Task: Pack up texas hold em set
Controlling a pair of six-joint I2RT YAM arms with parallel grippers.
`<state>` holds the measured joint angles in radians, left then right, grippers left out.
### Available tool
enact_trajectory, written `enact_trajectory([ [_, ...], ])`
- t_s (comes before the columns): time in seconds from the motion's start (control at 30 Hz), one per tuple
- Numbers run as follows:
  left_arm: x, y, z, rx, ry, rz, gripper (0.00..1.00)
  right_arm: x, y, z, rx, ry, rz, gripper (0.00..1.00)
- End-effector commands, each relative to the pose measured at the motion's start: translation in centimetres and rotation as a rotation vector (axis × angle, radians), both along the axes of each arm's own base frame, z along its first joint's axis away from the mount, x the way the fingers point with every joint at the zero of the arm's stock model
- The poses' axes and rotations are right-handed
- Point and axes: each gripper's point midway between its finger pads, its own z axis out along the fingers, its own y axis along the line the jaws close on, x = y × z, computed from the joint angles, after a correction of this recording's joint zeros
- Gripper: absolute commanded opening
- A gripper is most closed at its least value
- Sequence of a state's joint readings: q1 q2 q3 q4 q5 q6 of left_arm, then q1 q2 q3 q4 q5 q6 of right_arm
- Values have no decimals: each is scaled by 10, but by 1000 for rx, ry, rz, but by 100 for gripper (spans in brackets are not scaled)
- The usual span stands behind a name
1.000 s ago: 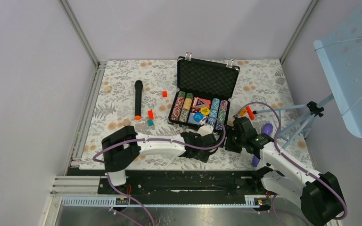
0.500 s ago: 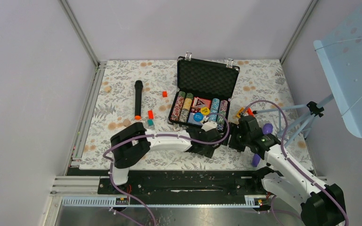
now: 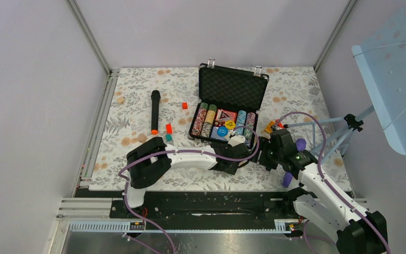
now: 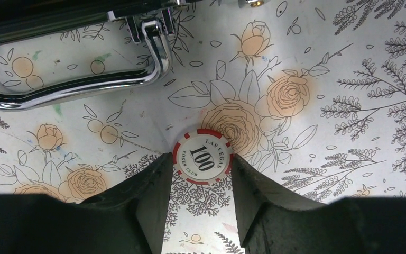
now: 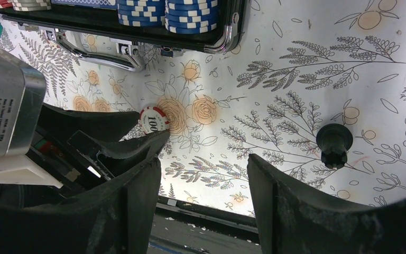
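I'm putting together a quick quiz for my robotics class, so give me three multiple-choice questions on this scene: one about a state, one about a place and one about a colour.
1. The briefcase is:
A) open, lid raised
B) shut and latched
C) upside down

2. Where is the loose chip?
A) in the briefcase
B) beside the microphone
C) on the tablecloth, between the jaws of the left gripper

3. What colour is its rim?
A) green and black
B) red and white
C) plain blue

Answers:
1 A, its lid stands up in the top view.
2 C, the left wrist view shows it on the cloth between the jaws.
3 B, red and white stripes ring its face.
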<state>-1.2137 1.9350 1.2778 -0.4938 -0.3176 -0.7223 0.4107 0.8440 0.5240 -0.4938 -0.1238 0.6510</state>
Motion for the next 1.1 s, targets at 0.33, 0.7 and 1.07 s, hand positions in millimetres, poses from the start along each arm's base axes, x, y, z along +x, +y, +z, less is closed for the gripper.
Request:
enact_trajectory([
  [0.33, -8, -5, -9, -14, 45, -20, 33, 3, -1, 9, 0, -19, 17, 68],
  [0.7, -5, 0, 24, -76, -3, -15, 33, 4, 13, 2, 66, 1, 39, 68],
  [1.07, -2, -8, 26, -83, -8, -14, 68, 3, 5, 1, 35, -1, 17, 68],
])
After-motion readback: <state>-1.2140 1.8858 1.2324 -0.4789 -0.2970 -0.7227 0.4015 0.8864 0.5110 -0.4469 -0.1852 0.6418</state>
